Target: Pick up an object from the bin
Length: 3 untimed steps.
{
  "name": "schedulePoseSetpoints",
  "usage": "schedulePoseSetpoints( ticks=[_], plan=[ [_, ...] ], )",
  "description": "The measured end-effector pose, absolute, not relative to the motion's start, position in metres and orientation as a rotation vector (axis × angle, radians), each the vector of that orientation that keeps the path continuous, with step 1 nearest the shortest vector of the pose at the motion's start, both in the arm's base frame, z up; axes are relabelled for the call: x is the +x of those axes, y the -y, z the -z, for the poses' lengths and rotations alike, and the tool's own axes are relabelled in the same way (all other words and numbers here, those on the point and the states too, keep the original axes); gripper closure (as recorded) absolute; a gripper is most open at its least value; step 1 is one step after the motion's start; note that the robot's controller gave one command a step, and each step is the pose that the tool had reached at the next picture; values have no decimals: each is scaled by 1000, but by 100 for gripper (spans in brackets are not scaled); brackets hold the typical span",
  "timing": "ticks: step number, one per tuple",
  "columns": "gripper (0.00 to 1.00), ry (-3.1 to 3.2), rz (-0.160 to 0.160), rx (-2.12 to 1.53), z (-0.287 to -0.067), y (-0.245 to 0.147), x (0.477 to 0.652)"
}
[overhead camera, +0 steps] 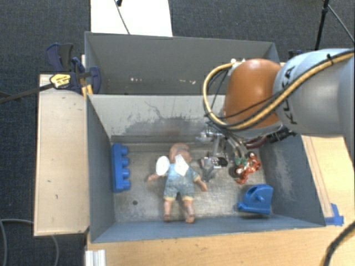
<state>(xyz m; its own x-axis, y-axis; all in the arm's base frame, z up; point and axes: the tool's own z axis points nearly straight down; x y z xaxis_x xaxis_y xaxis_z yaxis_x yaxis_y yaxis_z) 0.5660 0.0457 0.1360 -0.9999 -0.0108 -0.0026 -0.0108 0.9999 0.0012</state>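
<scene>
My gripper [212,165] hangs low in the middle of the bin, under the orange wrist cover. Just left of its fingers lies a small doll [178,182] in blue overalls with white pieces at its shoulders, stretched out with its legs toward the near wall. The fingertips are close beside the doll's arm, and nothing shows between them. To the right of the gripper lies a small red and orange trinket [247,168], partly hidden by the wrist.
A blue toy brick [120,167] stands along the left wall. A blue plastic piece [256,199] lies near the right front corner. Bare floor lies between the brick and the doll.
</scene>
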Motion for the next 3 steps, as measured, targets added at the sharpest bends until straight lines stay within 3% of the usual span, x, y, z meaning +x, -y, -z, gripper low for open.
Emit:
schedulePoseSetpoints(
  ticks=[1, 2, 3],
  plan=[
    [0, -3135, -2, 83, -91, 19, 555],
    [0, -3134, 4, -134, -74, 50, 560],
    [0, -3117, -1, -298, -73, 105, 563]
  ],
)
